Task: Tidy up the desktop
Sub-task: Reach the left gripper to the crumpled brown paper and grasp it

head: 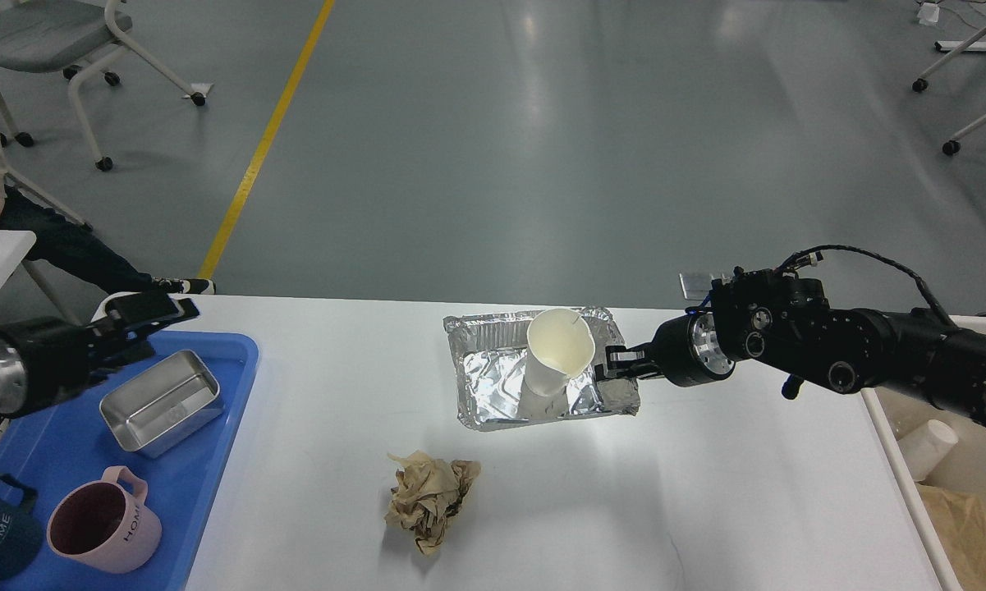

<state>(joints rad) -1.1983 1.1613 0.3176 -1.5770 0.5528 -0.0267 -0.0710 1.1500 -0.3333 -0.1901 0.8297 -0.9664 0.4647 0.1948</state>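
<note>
In the head view, the right end effector (pixel 610 364) is seen at the right-hand rim of the crinkled silver foil tray (pixel 493 386), which sits toward the far middle of the large white rounded-corner counter (pixel 706 492). The tray's long axis runs left to right, so its short right edge faces the end effector, and the right arm is clearly the nearer one. The fingers appear to be closed on or pressed against that rim, just beside the white paper cup (pixel 555 353) that stands tilted inside the tray, but whether the rim is truly pinched cannot be told. The left end effector (pixel 160 310) hangs well apart, over the far edge of the blue plastic tray (pixel 222 460) at the counter's left end; its fingers are wide open with nothing between them. On the blue tray lie a rectangular steel tin (pixel 161 401), a pink mug (pixel 103 520) and a dark teal mug (pixel 0 533). A crumpled ball of brown paper (pixel 431 501) rests on the bare counter, nearer than the foil tray. A cream bin (pixel 895 443) stands against the counter's right edge. The counter looks smooth, matte and otherwise uncluttered; the tidying is judged incomplete.
</note>
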